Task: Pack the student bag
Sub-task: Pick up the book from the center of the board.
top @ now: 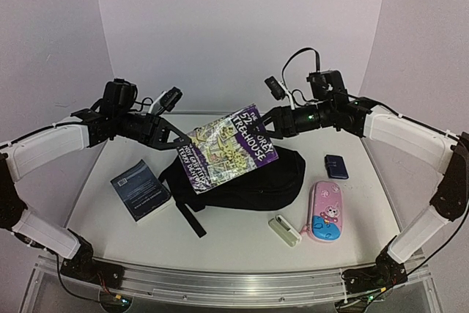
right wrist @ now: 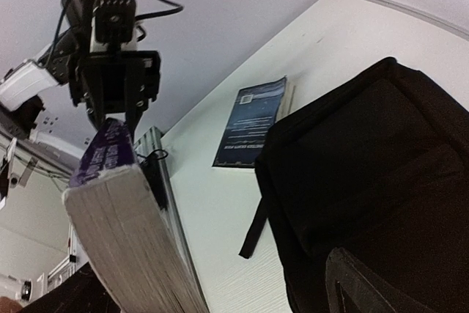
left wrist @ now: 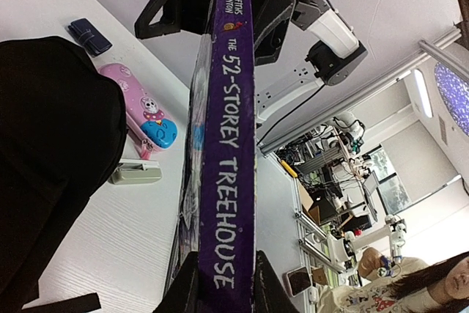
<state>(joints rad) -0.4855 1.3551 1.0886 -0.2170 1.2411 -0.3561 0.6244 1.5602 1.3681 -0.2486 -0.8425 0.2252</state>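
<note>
The student bag (top: 256,181) is a black backpack lying flat mid-table, also in the left wrist view (left wrist: 51,152) and the right wrist view (right wrist: 381,181). Above it a purple "52-Storey Treehouse" book (top: 231,144) hangs in the air. My left gripper (top: 178,138) is shut on its near end, the fingers pinching the spine (left wrist: 226,284). My right gripper (top: 268,119) stands open around the book's far end (left wrist: 220,16). In the right wrist view the page edge (right wrist: 132,247) lies beside one finger, with a wide gap to the other finger (right wrist: 359,284).
A dark blue book (top: 141,190) lies left of the bag. A pink cartoon pencil case (top: 327,210), a small white stapler-like item (top: 284,230) and a small dark blue case (top: 336,166) lie to its right. A bag strap (top: 192,219) trails toward the front.
</note>
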